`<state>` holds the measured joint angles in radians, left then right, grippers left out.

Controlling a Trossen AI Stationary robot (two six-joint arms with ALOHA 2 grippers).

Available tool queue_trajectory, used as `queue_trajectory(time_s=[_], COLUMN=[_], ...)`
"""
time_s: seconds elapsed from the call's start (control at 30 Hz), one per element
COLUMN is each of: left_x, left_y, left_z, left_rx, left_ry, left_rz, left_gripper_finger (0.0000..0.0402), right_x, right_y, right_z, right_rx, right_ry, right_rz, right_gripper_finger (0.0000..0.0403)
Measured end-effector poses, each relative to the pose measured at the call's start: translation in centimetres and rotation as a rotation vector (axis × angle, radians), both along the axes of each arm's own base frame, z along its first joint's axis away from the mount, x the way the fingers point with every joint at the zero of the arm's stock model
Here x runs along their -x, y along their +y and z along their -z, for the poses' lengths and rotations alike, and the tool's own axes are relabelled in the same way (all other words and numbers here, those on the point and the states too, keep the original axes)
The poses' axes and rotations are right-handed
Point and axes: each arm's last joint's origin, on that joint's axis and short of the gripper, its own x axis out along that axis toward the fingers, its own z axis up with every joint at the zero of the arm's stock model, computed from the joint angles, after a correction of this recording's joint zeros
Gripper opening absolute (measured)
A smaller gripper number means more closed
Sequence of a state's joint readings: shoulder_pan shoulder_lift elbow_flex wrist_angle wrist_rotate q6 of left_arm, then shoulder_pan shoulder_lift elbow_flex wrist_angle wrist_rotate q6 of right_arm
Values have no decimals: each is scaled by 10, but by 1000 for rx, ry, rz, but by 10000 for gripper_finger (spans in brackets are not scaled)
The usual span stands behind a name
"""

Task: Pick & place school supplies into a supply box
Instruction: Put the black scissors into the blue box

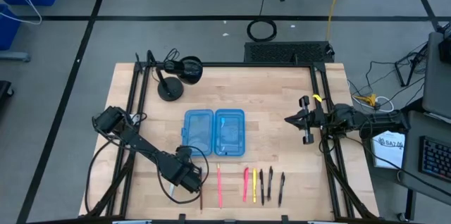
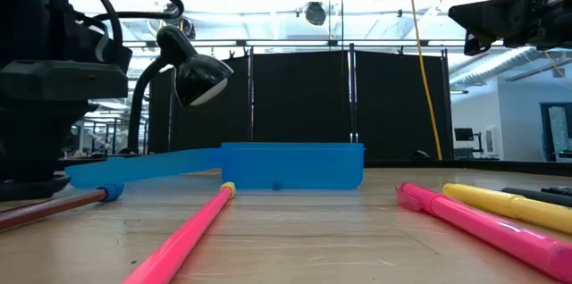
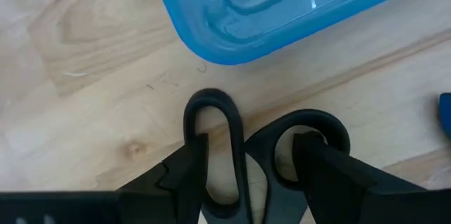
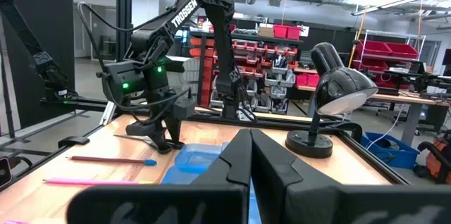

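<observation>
The black-handled scissors (image 3: 236, 136) lie flat on the wood near the table's near-left corner, and their silver blades (image 1: 171, 193) stick out past my left gripper (image 1: 189, 176). That gripper (image 3: 250, 143) is open and low over the two handle loops, one finger at each loop. The blue supply box (image 1: 214, 132) lies open mid-table, both halves flat. A brown pencil (image 1: 201, 196), a pink pen (image 1: 219, 185) and several pink, yellow and black pens (image 1: 262, 185) lie along the near edge. My right gripper (image 1: 290, 120) waits shut, raised to the right of the box. My left gripper comes at the scissors' handles from above. One fingertip (image 3: 197, 146) stands over the outer rim of the narrow loop, and the other (image 3: 306, 146) stands inside the round loop (image 3: 310, 117). I cannot tell whether either finger touches the handles. The scissors lie flat on the table.
A black desk lamp (image 1: 173, 76) stands at the far left of the table, behind the box. Black frame rails (image 1: 320, 97) run along the table's sides. Bare wood lies between the box and the row of pens.
</observation>
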<state>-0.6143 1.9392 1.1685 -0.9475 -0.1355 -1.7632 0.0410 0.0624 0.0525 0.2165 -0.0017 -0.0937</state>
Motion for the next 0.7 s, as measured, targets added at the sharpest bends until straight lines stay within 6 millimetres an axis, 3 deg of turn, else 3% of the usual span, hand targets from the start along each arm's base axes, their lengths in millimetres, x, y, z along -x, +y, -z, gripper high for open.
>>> queue_trajectory(time_s=[0.33, 0.7], left_x=[-5, 7], left_y=[9, 10], left_z=[4, 17], left_rx=[67, 19], left_ry=[-11, -76], left_rz=[-250, -155], left_gripper_finger=[209, 201], right_x=[0, 0], right_y=[0, 0], right_z=[-3, -3], right_rx=[-5, -42], right_ry=[-27, -25], right_rz=[-1, -8], right_gripper_finger=[0, 0])
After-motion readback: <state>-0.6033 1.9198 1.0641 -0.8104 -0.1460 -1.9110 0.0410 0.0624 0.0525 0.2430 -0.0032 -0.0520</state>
